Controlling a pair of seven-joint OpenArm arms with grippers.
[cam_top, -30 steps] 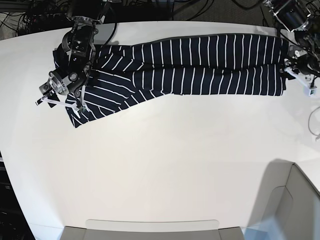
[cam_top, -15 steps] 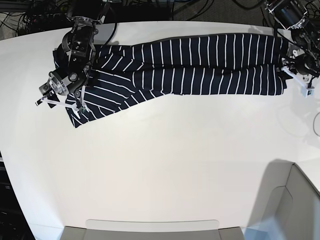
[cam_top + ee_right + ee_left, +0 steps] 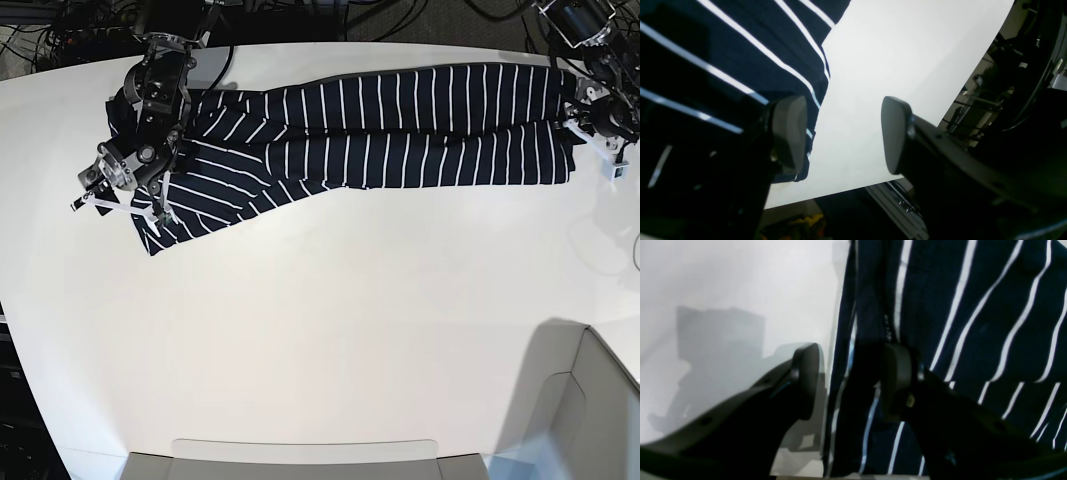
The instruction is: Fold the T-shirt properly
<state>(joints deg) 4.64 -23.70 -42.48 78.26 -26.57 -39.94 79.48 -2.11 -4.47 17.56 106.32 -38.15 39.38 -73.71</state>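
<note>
The T-shirt (image 3: 380,130), dark navy with thin white stripes, lies as a long band across the far part of the white table (image 3: 330,330). My left gripper (image 3: 600,145) is at the band's right end. In the left wrist view it (image 3: 850,380) stands open astride the T-shirt's (image 3: 973,306) edge, one finger over cloth and one over bare table. My right gripper (image 3: 127,205) is at the left end, above a sleeve. In the right wrist view it (image 3: 842,133) is open, its left finger over the T-shirt (image 3: 706,50) and nothing between its jaws.
Cables and dark gear (image 3: 90,30) lie beyond the table's far edge. A grey bin (image 3: 590,410) stands at the near right corner and a grey tray edge (image 3: 300,455) runs along the front. The right wrist view shows the table's edge (image 3: 977,60) close by.
My left arm has shifted a little toward the far edge at the shirt's right end. The right arm and the shirt's left end have not moved.
</note>
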